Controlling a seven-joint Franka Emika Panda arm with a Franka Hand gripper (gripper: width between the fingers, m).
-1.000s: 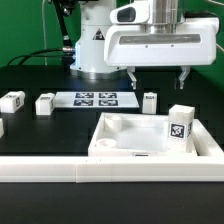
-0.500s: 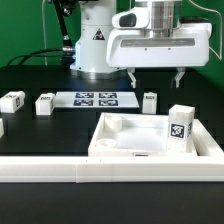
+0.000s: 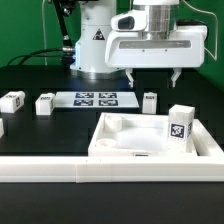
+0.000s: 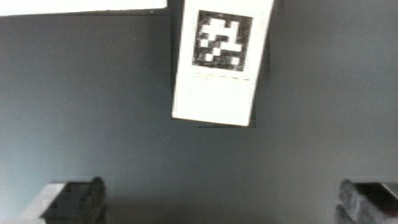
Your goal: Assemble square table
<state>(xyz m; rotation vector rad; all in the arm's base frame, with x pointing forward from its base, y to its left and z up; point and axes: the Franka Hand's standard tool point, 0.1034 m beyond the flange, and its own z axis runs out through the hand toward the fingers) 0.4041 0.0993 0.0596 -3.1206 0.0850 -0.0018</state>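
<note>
1. Exterior view, tool: gripper (image 3: pixel 155 77) hangs above the tabletop, jaws spread wide, nothing held.
2. Item: square table (image 3: pixel 105 140), slab lying just behind the border rail (image 3: pixel 60 172), with one leg (image 3: pixel 180 125) upright on it.
3. Item: loose leg (image 4: pixel 226 62), lying flat and untouched. Probably light, stiff, smooth plastic; grip it mid-length, across the narrow sides.

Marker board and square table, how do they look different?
The marker board is a thin flat sheet; the square table is a thick slab with a raised rim. The marker board shows four black tags on top; the square table is plain white inside. Both are white.
</note>
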